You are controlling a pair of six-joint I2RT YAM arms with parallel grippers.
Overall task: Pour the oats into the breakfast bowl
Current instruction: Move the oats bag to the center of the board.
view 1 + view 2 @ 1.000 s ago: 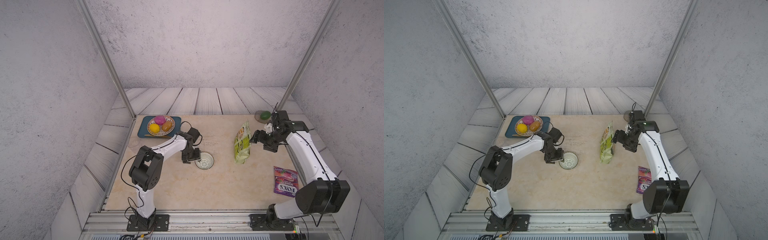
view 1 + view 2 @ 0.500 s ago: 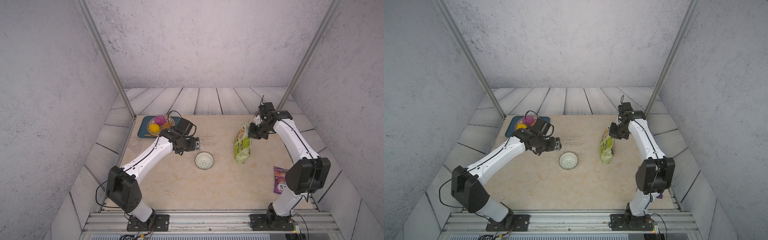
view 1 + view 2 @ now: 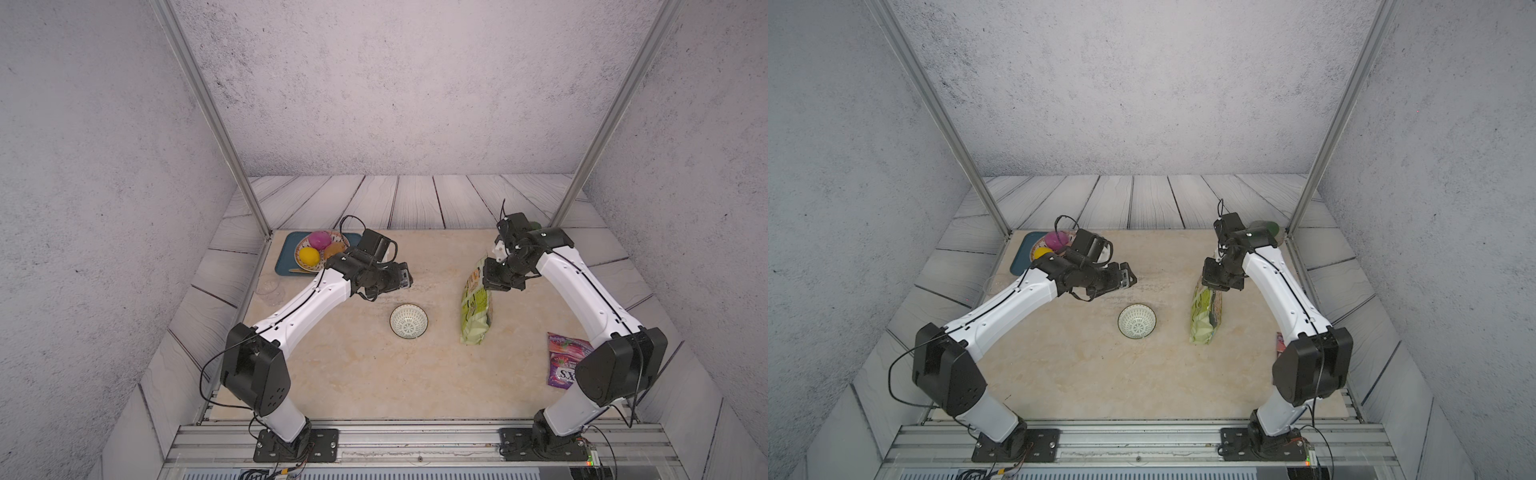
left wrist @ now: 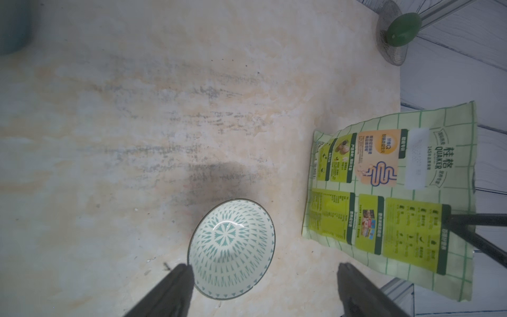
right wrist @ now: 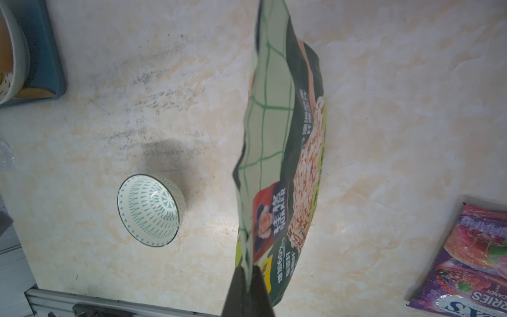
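Marble tabletop (image 3: pixel 374 374): right tool (image 5: pixel 248 270) clenches top of oats pouch (image 3: pixel 476 307), left tool (image 4: pixel 264 270) spread near breakfast bowl (image 3: pixel 409 321)

Beige marble tabletop (image 3: pixel 353 374). Patterned bowl (image 3: pixel 409 321) near the middle, green oat pouch (image 3: pixel 476 307) upright beside it, purple candy bag (image 3: pixel 563 365) flat by right edge, blue tray (image 3: pixel 286 257) at far left corner.

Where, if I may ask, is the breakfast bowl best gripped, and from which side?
Probably by its rim, from above, one finger inside, one outside: the breakfast bowl stands upright, empty, with a thin flared wall. The side toward the left pincer is free; the oats pouch stands opposite.
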